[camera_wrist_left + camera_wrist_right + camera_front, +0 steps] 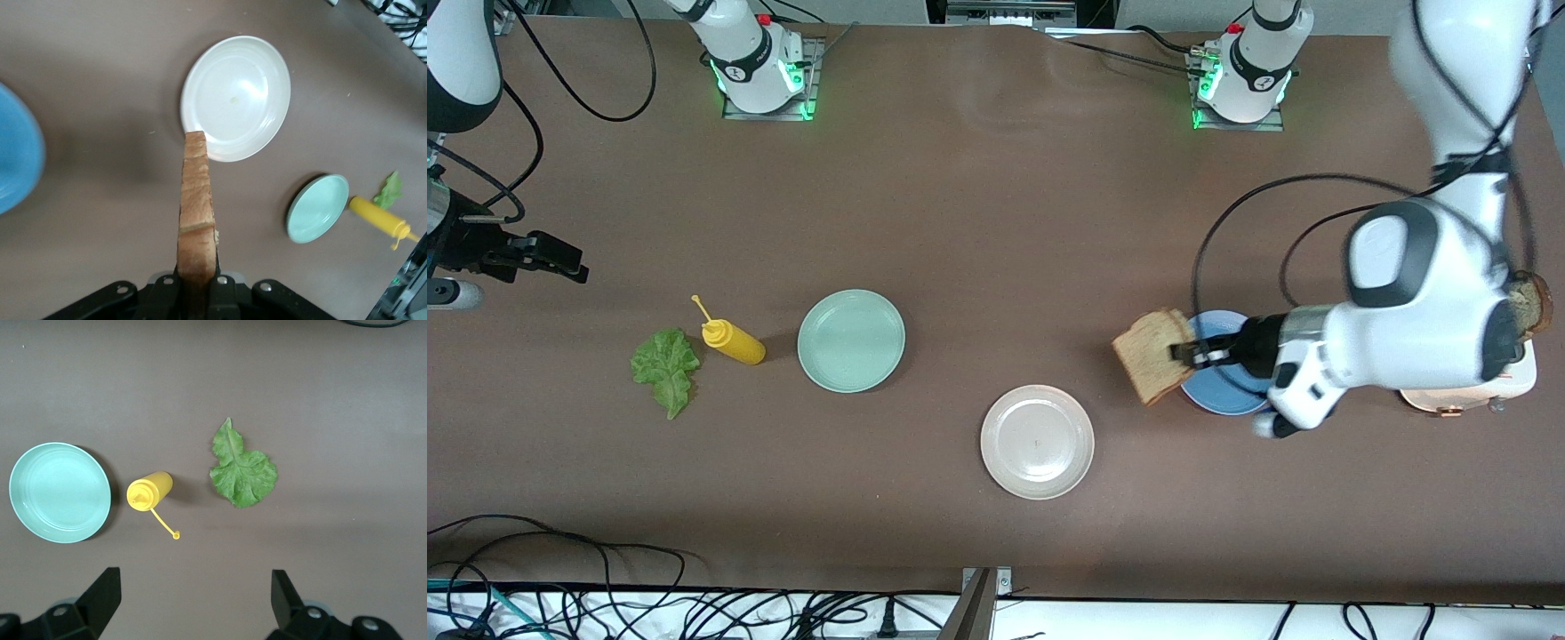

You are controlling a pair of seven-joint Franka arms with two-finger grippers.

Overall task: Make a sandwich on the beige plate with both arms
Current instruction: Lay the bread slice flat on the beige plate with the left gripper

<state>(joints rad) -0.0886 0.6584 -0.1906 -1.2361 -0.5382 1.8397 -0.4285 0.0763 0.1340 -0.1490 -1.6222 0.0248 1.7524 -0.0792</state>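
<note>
**First toast in the air, plate not yet loaded**

Front view: the left gripper (1190, 352) is closed on one toast (1154, 355), holding it by an edge over the table. The beige plate (1037, 442) is empty, near to the front camera, toward the middle of the table. A second toast (1532, 304) sits at a pale toaster-like thing (1467, 391), mostly hidden by the left arm. The lettuce (664, 369) and mustard bottle (733, 341) lie toward the right arm's end, the green plate (851, 340) beside the bottle. The right gripper (547, 258) waits over bare table at that end.

Left wrist view: the toast (197, 220) is seen edge-on betw. the fingers, w/ the beige plate (235, 99) just ahead of its tip.

Right wrist view: the right gripper (193, 600) has its fingers wide apart, nothing in it, above the lettuce (241, 471) and bottle (149, 491).

Handling, my judgement: toast is light and stiff but crumbly, so a grip at the crust is good and no hard squeeze. Lettuce is soft and thin; pinch near the stem rib.

Room: table betw. toast and beige plate is free; nothing is close under the toast.
</note>
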